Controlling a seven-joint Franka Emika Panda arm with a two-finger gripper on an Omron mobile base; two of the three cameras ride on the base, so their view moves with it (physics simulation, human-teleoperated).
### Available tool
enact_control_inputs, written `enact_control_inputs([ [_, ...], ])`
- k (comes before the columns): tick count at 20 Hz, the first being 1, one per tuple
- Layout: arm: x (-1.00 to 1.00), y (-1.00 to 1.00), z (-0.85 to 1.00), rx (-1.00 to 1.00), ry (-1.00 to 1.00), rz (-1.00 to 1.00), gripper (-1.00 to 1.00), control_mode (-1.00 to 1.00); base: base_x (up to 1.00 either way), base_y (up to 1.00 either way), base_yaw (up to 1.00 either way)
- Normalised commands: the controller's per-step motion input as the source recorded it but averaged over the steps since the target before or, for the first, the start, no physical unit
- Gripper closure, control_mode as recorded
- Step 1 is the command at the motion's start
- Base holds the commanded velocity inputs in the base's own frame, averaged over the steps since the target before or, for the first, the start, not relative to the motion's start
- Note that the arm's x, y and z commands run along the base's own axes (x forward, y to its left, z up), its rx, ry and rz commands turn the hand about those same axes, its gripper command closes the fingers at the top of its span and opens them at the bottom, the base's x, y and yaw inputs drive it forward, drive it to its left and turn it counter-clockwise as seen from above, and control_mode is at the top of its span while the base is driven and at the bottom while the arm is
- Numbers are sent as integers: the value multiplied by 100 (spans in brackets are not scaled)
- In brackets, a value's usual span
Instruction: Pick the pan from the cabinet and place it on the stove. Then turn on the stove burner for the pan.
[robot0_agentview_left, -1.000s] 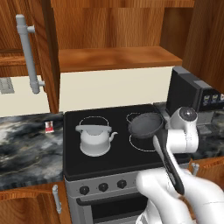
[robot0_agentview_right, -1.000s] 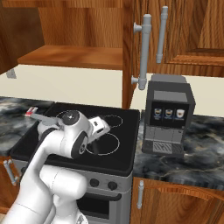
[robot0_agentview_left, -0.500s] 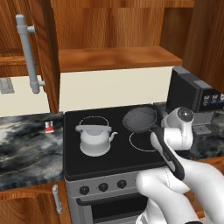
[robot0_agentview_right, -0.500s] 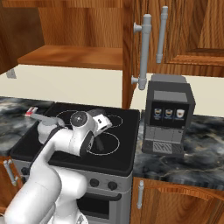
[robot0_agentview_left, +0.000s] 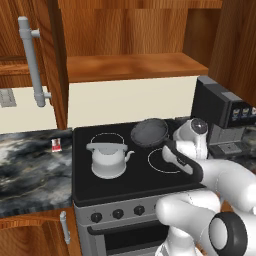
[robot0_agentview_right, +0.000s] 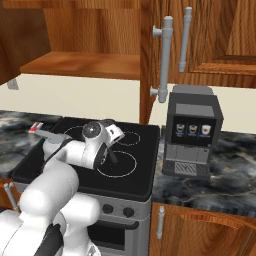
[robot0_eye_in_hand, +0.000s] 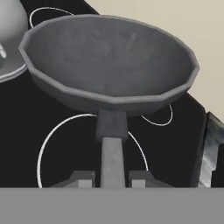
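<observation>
Hand view: my gripper (robot0_eye_in_hand: 112, 178) is clamped on the pan (robot0_eye_in_hand: 109, 61) by its handle, fingertips (robot0_eye_in_hand: 81, 178) tight on both sides of the bar. Pan's held over the black stove (robot0_eye_in_hand: 26, 131), w/ a white burner ring (robot0_eye_in_hand: 43, 144) under the handle. Left base view: pan (robot0_agentview_left: 149, 132) sits at the cooktop's back, right of the white kettle (robot0_agentview_left: 108, 159), w/ the coffee machine (robot0_agentview_left: 220, 115) further right. Cabinet (robot0_agentview_left: 131, 67) above stands open
</observation>
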Motion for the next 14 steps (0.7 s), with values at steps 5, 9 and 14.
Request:
enact_control_inputs([
  [5, 5, 2, 0, -1, 0, -1, 100, -100, 0, 0, 0],
  [9, 20, 11, -2, 0, 0, 0, 100, -100, 0, 0, 0],
  [14, 27, 21, -1, 0, 0, 1, 100, -100, 0, 0, 0],
])
